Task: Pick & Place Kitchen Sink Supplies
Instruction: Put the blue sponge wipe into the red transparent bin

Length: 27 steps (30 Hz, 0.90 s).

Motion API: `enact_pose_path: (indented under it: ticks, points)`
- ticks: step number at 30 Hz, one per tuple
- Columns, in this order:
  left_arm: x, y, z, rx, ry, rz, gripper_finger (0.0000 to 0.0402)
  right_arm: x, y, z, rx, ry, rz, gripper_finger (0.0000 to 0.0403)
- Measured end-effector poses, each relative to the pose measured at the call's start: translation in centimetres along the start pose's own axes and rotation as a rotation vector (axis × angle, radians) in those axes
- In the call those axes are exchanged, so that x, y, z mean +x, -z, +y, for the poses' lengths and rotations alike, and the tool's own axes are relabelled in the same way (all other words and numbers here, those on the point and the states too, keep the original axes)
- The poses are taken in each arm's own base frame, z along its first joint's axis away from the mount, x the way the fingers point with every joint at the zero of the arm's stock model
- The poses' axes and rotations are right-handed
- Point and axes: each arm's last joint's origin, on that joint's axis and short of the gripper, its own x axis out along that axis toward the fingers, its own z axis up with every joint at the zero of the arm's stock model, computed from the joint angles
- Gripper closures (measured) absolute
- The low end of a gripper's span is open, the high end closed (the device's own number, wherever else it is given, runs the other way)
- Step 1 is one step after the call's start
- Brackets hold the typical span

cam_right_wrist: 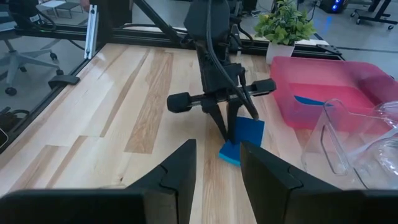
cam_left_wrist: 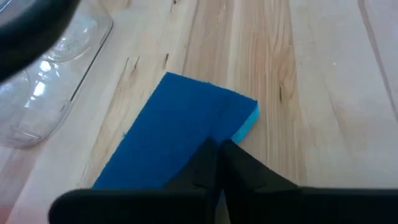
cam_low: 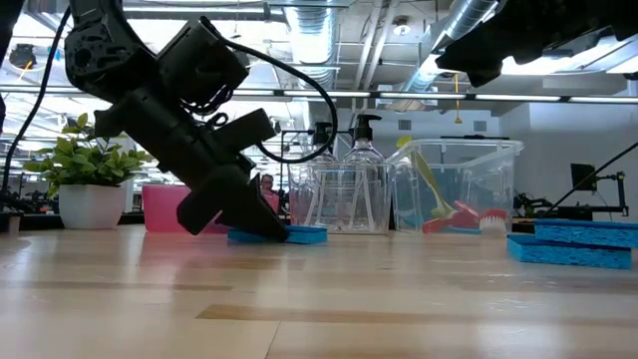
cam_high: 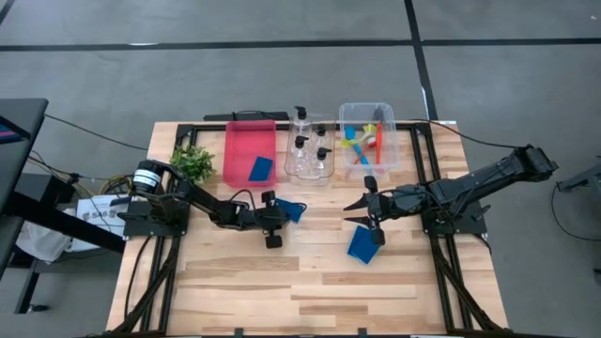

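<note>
Flat blue sponge (cam_left_wrist: 180,130), thin cyan edge, lies on table (cam_left_wrist: 323,93).

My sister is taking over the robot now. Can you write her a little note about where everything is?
Left gripper: fingers shut on a blue sponge on the table, near the bottle bin.
Right gripper: fingers apart, empty, above the table.
Done: one sponge in the red tray; pump bottles and brushes in clear bins.
Left: the gripped sponge, plus two more sponges, stacked, loose on the table by the right gripper.
</note>
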Motion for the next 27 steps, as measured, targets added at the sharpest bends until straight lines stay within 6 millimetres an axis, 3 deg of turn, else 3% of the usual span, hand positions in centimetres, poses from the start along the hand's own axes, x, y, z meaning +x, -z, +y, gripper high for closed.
enact_pose_path:
  ticks: [4, 8, 14, 21, 27]
  points:
    - [-1.1, -1.1, -0.6, -0.009, 0.056, -0.052, 0.0392, 0.0, 0.0, 0.0, 0.000, 0.000, 0.000, 0.0286]
    - [-3.1, -3.9, -1.6, -0.012, 0.080, -0.183, 0.0393, 0.0, 0.0, 0.0, -0.001, 0.000, 0.003, 0.0286]
    - [-7.0, -7.0, -2.2, 0.075, -0.091, -0.335, 0.0393, 0.0, 0.0, 0.0, -0.001, 0.000, 0.003, 0.0286]
    - [-11.1, -8.8, 0.2, 0.063, -0.522, -0.349, 0.0393, 0.0, 0.0, 0.0, 0.000, 0.000, 0.000, 0.0286]
    - [-11.7, -8.5, 4.1, 0.002, -0.742, -0.275, 0.0393, 0.0, 0.0, 0.0, 0.000, 0.000, 0.000, 0.0286]
